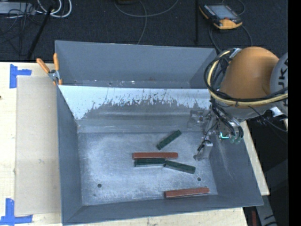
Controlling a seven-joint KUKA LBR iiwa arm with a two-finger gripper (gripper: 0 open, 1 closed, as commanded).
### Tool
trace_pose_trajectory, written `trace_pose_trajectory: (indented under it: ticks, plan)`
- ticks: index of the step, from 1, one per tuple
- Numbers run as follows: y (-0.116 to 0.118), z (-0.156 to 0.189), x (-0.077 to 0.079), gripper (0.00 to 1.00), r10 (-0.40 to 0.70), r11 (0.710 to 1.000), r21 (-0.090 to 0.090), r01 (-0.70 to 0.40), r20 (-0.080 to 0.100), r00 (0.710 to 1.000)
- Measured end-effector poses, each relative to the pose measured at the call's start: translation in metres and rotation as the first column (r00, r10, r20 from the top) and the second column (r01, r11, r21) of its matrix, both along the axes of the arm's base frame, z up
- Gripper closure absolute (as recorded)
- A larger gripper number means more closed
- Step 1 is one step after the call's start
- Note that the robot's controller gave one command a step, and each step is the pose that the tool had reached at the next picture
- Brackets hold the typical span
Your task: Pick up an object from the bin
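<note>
My gripper (203, 150) hangs at the right side of the bin, fingers pointing down toward the floor, with nothing seen between them. Just below and left of it lies a dark green bar (179, 167), tilted slightly. Another dark green bar (169, 139) lies at a slant to the gripper's left. A reddish-brown bar (155, 156) rests flat in the middle, with a third dark green bar (149, 162) right under it.
A second reddish-brown bar (186, 192) lies near the front wall of the bin. The right wall slopes up close beside the gripper. The arm's orange dome and cables sit above the gripper at the right rim.
</note>
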State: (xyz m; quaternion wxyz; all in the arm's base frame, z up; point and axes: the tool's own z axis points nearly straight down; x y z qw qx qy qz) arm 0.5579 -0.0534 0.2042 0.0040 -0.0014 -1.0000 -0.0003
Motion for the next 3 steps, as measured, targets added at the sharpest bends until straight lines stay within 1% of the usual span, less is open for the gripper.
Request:
trace_pose_trajectory:
  ticks: [1, 2, 3]
  plan:
    - [0.004, -0.132, -0.031, 0.00, -0.012, 1.000, 0.000, 0.012, -0.001, 1.000]
    - [0.005, -0.128, -0.028, 1.00, -0.009, 1.000, -0.001, 0.009, 0.006, 1.000]
    - [0.009, 0.014, -0.026, 1.00, 0.467, 0.884, -0.003, -0.467, 0.013, 0.884]
